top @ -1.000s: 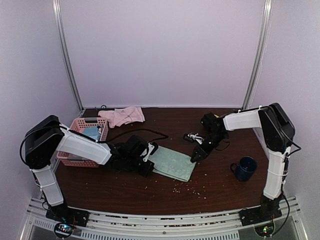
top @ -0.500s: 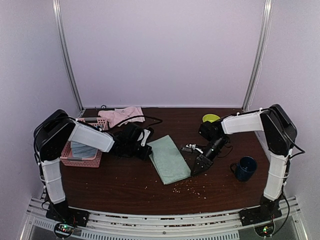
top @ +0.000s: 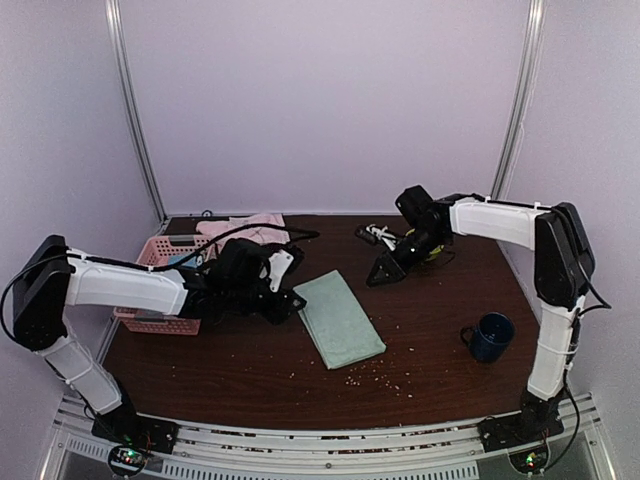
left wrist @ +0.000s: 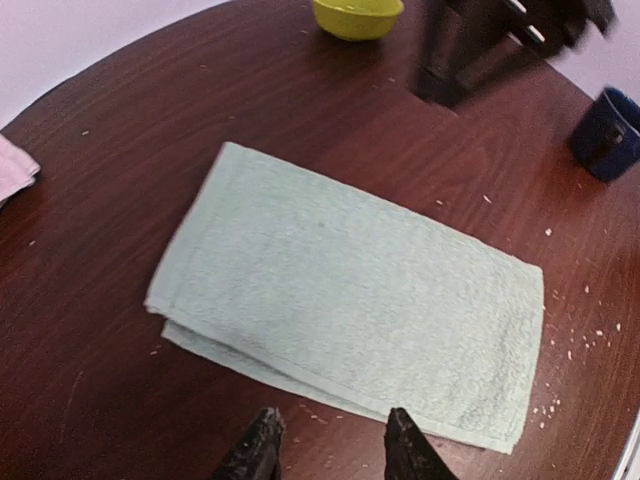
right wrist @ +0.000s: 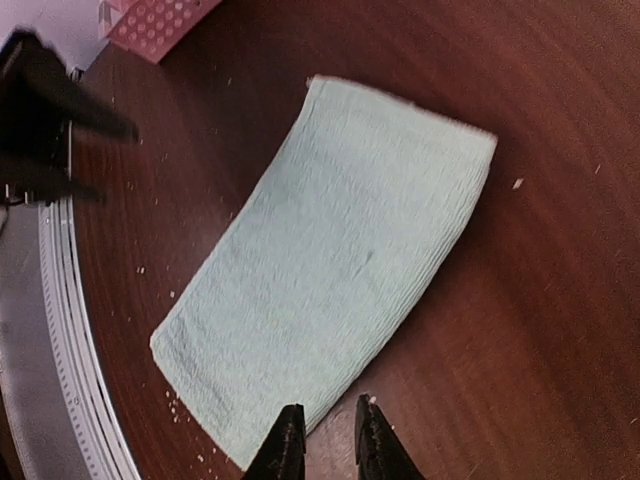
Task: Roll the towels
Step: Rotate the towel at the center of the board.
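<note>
The sage green towel (top: 338, 318) lies flat and folded at mid-table; it fills the left wrist view (left wrist: 350, 290) and the right wrist view (right wrist: 330, 270). The pale pink towel (top: 245, 229) lies crumpled at the back left, and a corner shows in the left wrist view (left wrist: 12, 165). My left gripper (top: 296, 302) (left wrist: 330, 455) is open and empty, raised just off the towel's left long edge. My right gripper (top: 379, 274) (right wrist: 325, 450) is raised beyond the towel's far right side, its jaws a narrow gap apart and empty.
A pink basket (top: 150, 318) with blue-grey cloth stands at the left, partly under my left arm. A dark blue mug (top: 490, 336) stands at the right. A yellow bowl (left wrist: 357, 15) sits at the back. Crumbs (top: 375, 375) lie by the towel's near end.
The green towel was turned, its long side now running front to back. My right gripper has lifted away from its right edge toward the back. My left arm has swung, with its gripper staying beside the towel.
</note>
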Motion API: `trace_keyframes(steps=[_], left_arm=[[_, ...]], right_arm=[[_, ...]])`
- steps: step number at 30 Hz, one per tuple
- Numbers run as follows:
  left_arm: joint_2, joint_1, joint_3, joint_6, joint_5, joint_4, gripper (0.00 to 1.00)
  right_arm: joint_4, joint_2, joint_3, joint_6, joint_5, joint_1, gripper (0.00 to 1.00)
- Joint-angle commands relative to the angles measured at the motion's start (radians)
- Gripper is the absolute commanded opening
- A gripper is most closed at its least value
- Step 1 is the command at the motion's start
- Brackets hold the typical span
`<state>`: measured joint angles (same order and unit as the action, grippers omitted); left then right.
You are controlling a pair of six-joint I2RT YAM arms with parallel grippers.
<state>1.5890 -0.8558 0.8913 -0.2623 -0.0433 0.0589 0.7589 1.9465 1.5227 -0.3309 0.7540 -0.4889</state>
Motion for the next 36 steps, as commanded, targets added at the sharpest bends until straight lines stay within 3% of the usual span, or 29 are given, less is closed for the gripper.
trace_keyframes(steps=[1,10,16,23,26,33,34,35,36], left_arm=[[0.095,-0.121,0.067,0.083,0.003,0.016,0.35],[0.355,-0.260,0.249,0.072,-0.043,0.031,0.14],[0.392,-0.273,0.235,0.061,-0.029,0.006,0.12],[0.339,-0.273,0.142,0.076,0.027,-0.034,0.12],[0.336,-0.272,0.139,0.075,0.050,-0.048,0.14],[0.229,-0.273,0.167,0.116,0.066,-0.023,0.33],[0.196,-0.274,0.160,0.131,0.074,-0.013,0.42],[0.163,-0.276,0.146,0.131,0.112,-0.004,0.73],[0.128,-0.277,0.128,0.139,0.137,0.009,0.95]], right_arm=[[-0.072,0.124,0.179,0.097,-0.043,-0.027,0.19],[-0.120,0.339,0.330,0.164,-0.024,-0.103,0.19],[-0.126,0.406,0.348,0.205,-0.091,-0.097,0.18],[-0.223,0.312,0.168,0.311,-0.221,-0.060,0.19],[-0.234,0.287,0.141,0.299,-0.173,-0.058,0.20],[-0.152,0.216,0.269,0.208,0.007,-0.057,0.27],[-0.130,0.187,0.284,0.192,0.005,-0.057,0.29],[-0.114,0.161,0.290,0.179,0.000,-0.056,0.31],[-0.111,0.135,0.285,0.170,-0.012,-0.055,0.32]])
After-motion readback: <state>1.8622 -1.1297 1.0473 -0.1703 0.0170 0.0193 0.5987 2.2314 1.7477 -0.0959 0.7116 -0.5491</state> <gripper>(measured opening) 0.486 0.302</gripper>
